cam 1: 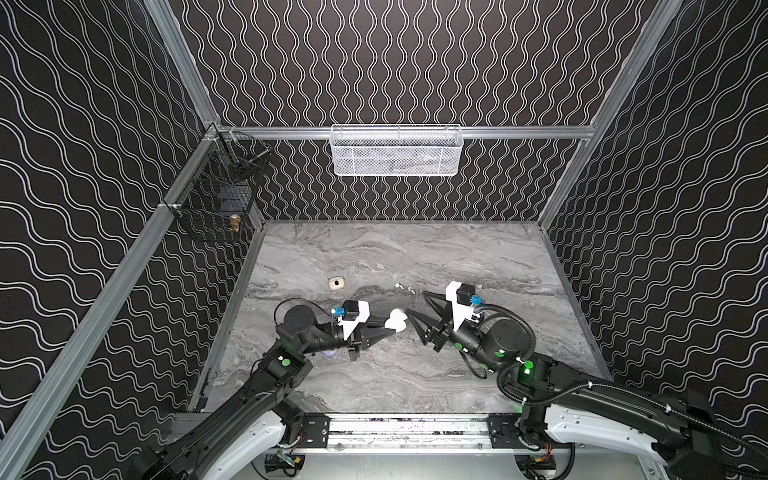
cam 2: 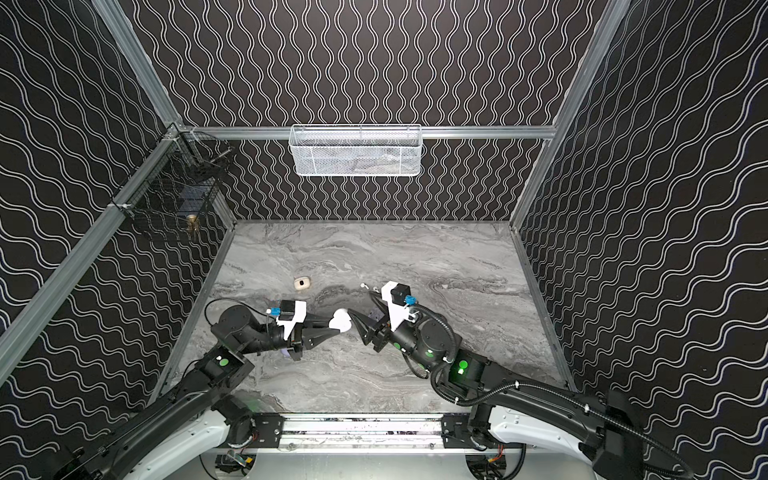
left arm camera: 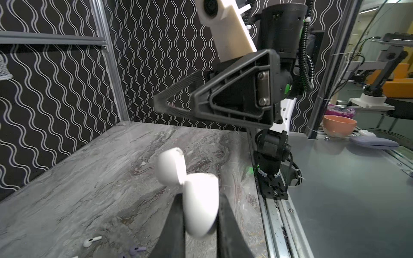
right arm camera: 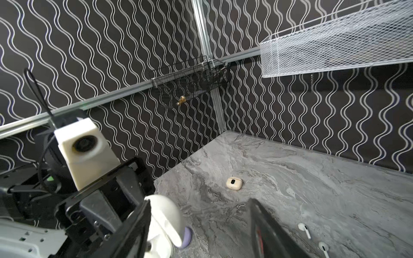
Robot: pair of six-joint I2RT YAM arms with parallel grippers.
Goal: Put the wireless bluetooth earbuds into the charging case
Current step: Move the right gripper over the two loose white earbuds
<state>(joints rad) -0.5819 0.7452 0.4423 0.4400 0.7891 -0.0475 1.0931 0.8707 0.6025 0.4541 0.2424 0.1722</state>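
**Condition of grip.** Your left pincer [cam 1: 388, 328] is pinching the white charging case [cam 1: 395, 320] across its lower shell and holds it clear of the table [cam 1: 374, 257]. The lid is swung open beyond the fingertips. Your right pincer [cam 1: 415, 301] stands spread with nothing between its fingers. One fingertip is close against the open lid. Whether it touches cannot be told from either top view.

**Location of parts.** Two white earbuds [right arm camera: 304, 230] lie loose on the table just outside the right pincer's far finger, near each other and well apart from the held case. A lilac earbud [left arm camera: 136, 249] lies on the table beneath the left pincer. A cream case [cam 1: 336, 283], shut, sits well beyond the left pincer and is untouched.

**Handling assessment.** Expect the earbuds to be very light, hard and glossy, so they will likely skid or roll under a poor pinch. Take one across the stem, where the sides run nearly straight, not on the rounded head. The case shell is stiff but slick, and its lid hinge is probably the weak point, so do not press there.

**Arm pose.** Your left arm reaches in high with the wrist level, fingers pointing at the right arm. Your right arm bends inward at the elbow, with its pincer aimed back at the case so the two sets of fingertips nearly face each other.
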